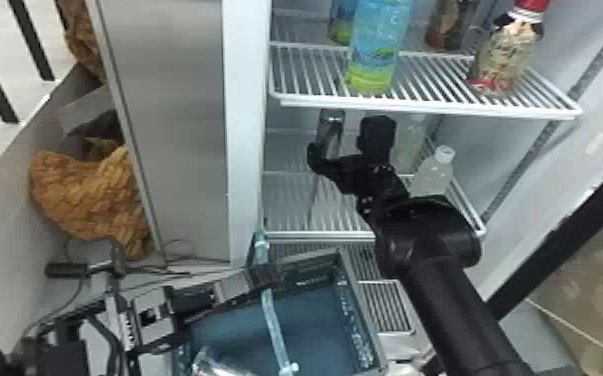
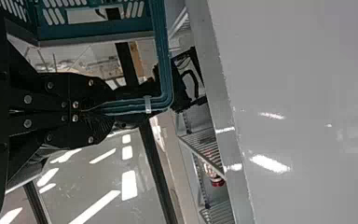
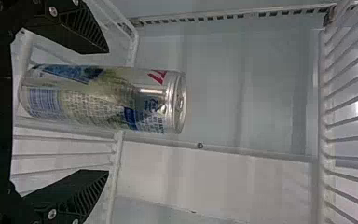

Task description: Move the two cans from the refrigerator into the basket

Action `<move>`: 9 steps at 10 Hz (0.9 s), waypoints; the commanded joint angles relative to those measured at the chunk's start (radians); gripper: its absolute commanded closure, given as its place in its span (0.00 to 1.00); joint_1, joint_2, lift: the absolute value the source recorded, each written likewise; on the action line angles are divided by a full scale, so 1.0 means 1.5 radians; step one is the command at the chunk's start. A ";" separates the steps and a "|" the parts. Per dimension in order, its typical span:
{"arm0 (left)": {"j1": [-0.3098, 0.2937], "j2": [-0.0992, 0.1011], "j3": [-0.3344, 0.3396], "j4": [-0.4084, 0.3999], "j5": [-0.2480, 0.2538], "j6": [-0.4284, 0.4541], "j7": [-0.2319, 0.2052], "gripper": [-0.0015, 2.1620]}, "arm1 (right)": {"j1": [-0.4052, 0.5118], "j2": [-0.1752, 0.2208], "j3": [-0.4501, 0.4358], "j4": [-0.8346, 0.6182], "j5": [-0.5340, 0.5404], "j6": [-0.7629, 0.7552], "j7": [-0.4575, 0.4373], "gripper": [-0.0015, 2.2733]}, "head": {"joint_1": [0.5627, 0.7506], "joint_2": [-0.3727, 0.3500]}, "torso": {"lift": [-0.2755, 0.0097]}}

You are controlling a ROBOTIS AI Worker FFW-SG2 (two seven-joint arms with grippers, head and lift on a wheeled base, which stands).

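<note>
Silver rims the can (image 3: 102, 100), its print plain at my right wrist; my right gripper (image 1: 346, 137) gapes, my left gripper (image 1: 266, 276) clamps the basket handle (image 2: 163, 56).

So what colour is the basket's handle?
The handle is blue-green, clearest in the left wrist view.

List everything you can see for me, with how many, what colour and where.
Refrigerator: one, white, centre
Upper shelf: one, white, in the refrigerator
Lower shelf: one, white, beneath it
Basket: one, blue, before the refrigerator
Can: one, silver and blue, lower shelf
Silvery item: one, perhaps a can, in the basket
Blue-green bottles: two, upper shelf
Brown container: one, upper shelf
Red-capped bottle: one, beige, upper shelf
Pale bottles: two, lower shelf
Left gripper: one, black, on basket handle
Right gripper: one, black, open at the can
</note>
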 commanded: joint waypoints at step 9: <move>-0.002 0.000 -0.007 0.005 0.005 -0.002 0.001 0.56 | -0.050 0.001 0.022 0.057 -0.009 0.015 -0.003 0.16 | 0.70 0.30 | 0.20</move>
